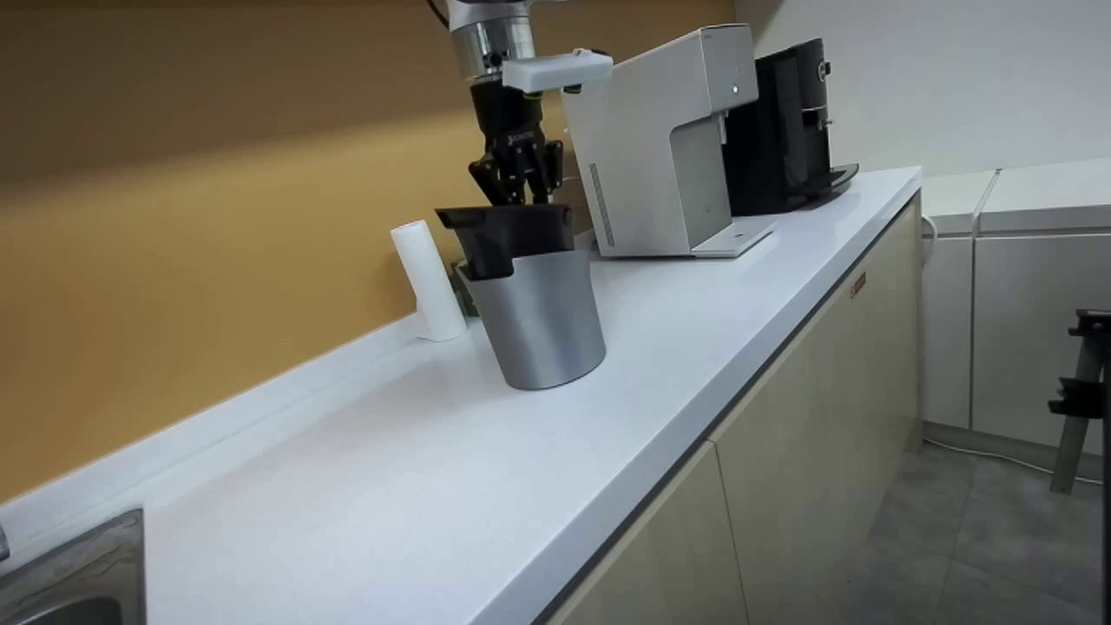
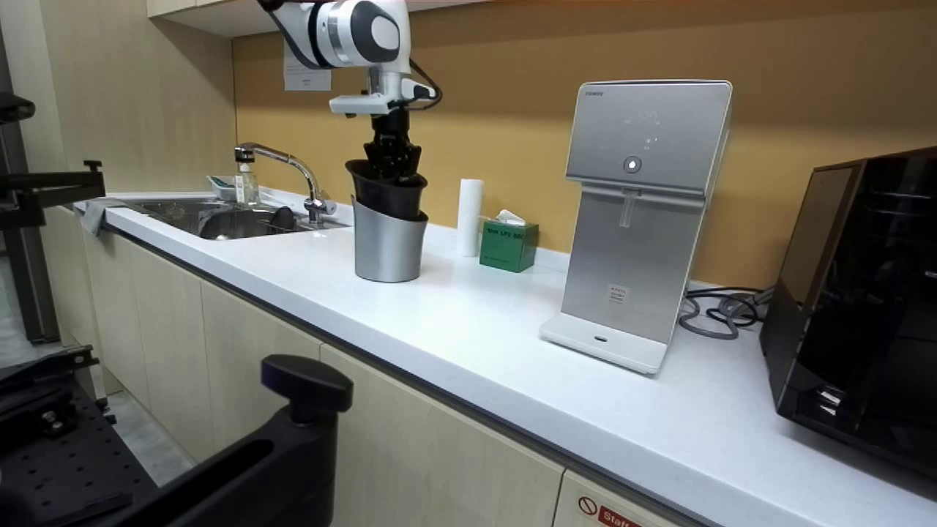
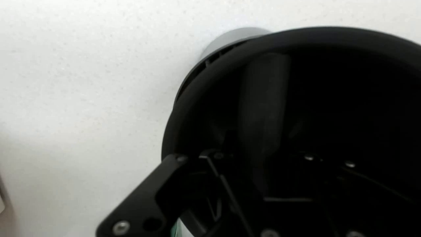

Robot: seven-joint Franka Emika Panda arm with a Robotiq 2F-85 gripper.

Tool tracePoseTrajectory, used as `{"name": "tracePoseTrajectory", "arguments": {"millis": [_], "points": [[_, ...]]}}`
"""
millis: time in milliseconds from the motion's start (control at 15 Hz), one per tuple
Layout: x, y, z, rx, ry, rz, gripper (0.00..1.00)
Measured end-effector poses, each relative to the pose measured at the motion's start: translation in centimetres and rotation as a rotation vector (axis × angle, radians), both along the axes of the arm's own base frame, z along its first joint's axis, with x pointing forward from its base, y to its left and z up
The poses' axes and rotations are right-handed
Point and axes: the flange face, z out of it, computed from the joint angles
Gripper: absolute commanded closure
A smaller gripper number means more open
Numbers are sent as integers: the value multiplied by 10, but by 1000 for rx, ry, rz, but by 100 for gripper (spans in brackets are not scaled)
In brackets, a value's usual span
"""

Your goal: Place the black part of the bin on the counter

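The black part (image 1: 514, 236) is partly up out of the bin (image 1: 540, 325), and its wide top sticks up above it. The bin stands on the worktop (image 1: 469, 486). The pincer (image 1: 522, 195) points down over the bin, and its tips are hidden inside the black part. I can't tell how far apart they are or just what they grab, but I think they hold the black part up. It looks smooth, so if the hold is weak, it could slip and drop back into the bin. If it gets pulled crooked, it could rub and stick, and then the bin could lift too, or tip over. The roll (image 2: 469, 219) and the green box (image 2: 506, 247) both stand near the bin, so a wide swing on the way out could knock one over.
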Motion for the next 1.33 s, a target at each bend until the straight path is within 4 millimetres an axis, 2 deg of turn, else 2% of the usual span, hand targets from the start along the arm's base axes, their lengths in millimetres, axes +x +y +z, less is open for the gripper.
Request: {"name": "tracePoseTrajectory", "arguments": {"millis": [467, 733, 1067, 1333], "points": [[-24, -3, 76, 0, -47, -3, 92], [-37, -21, 107, -8, -63, -31, 92], [-46, -68, 128, -51, -63, -97, 92], [-51, -105, 122, -67, -40, -155, 92]]}}
